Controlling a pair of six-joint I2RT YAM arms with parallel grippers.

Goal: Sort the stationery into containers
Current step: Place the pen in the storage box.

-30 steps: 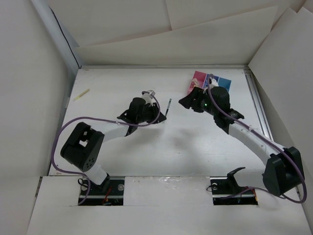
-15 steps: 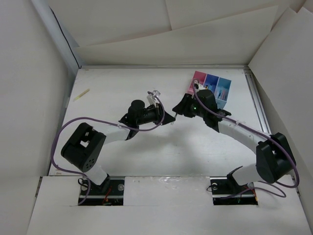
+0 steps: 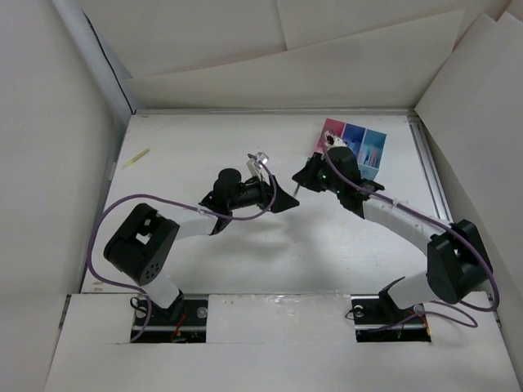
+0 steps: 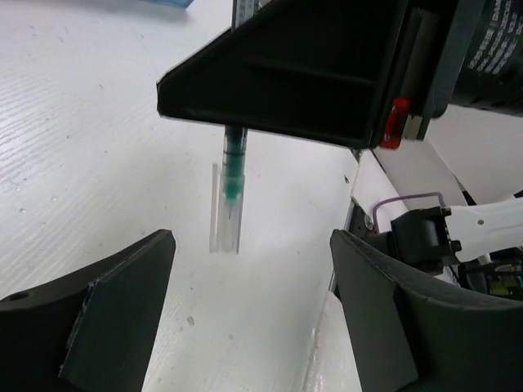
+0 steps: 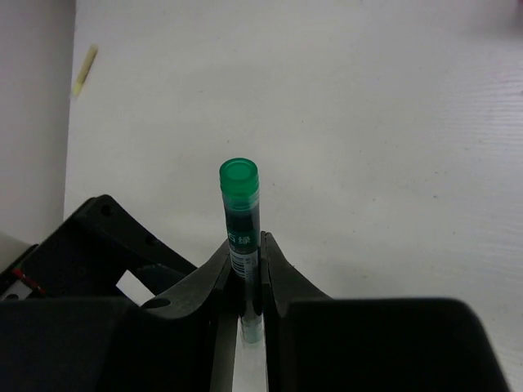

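Observation:
A green pen [image 5: 239, 214] stands upright between the fingers of my right gripper [image 5: 245, 255], which is shut on its barrel. In the left wrist view the pen [image 4: 232, 167] hangs tip down with a clear cap below the right gripper's black body [image 4: 286, 73]. My left gripper [image 4: 252, 241] is open just below it, both fingers well apart from the pen. From above, the two grippers meet at mid-table, left [image 3: 286, 202] and right [image 3: 299, 181]. The containers sit at the back right: pink [image 3: 333, 131], dark blue [image 3: 355, 135] and light blue [image 3: 375, 147].
A yellow pencil [image 3: 136, 158] lies alone near the far left wall, also seen as the yellow pencil [image 5: 84, 60] in the right wrist view. White cardboard walls close in the table on the left, back and right.
The arms came together at mid-table. My right gripper shut on the green pen and my left gripper opened and let it go.

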